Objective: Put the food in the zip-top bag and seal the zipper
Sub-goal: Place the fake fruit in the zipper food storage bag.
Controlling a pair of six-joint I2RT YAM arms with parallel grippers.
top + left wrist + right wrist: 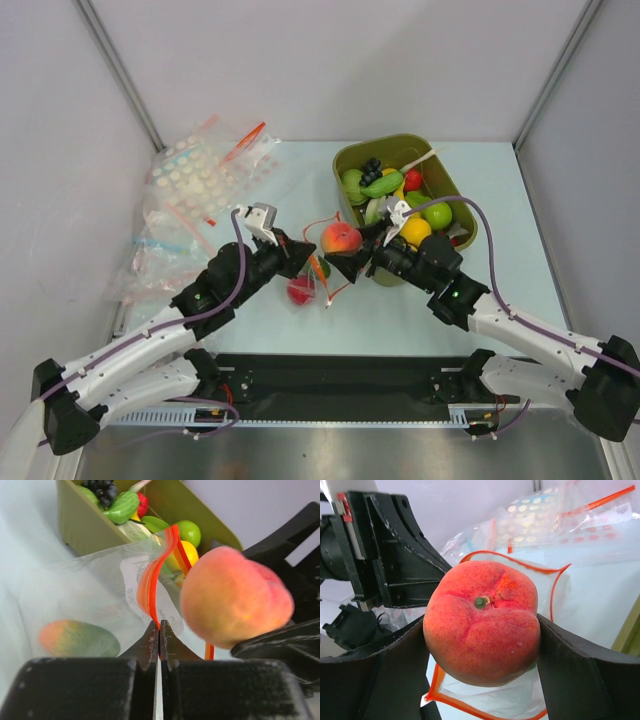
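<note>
One glossy red-orange peach [482, 630] — gripped by right claw [348, 262]; left claw [159, 645] pinches zipper [150, 585].

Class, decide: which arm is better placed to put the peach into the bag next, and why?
Right. The right gripper holds the peach at the zip-top bag's open mouth; the left gripper is shut on the zipper, holding it open.
</note>
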